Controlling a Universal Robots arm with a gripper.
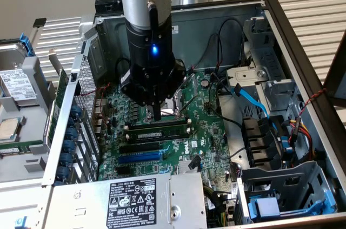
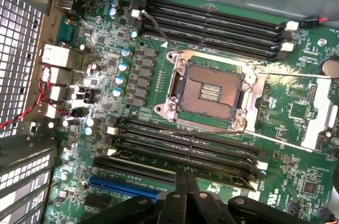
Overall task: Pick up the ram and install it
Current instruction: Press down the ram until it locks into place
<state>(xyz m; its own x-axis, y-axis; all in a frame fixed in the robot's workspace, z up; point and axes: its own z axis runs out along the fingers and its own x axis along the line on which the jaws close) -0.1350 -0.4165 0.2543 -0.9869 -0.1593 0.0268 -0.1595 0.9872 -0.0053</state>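
Hovering with my closed pincer (image 1: pixel 156 114), I see the long green circuit-board ram stick (image 1: pixel 158 129) lying in a black memory slot beside the silver processor socket (image 2: pixel 207 91), fingertips above its top edge.

Bare CPU socket (image 2: pixel 209 92), blue expansion slot (image 2: pixel 123 187), possibly a hard drive (image 1: pixel 17 85).

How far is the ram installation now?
Done: the ram is no longer carried; it stands on edge on the motherboard, beside the CPU socket. In hand: the shut hand holds nothing, and its tip is above the ram's top edge. Left: full seating cannot be confirmed.
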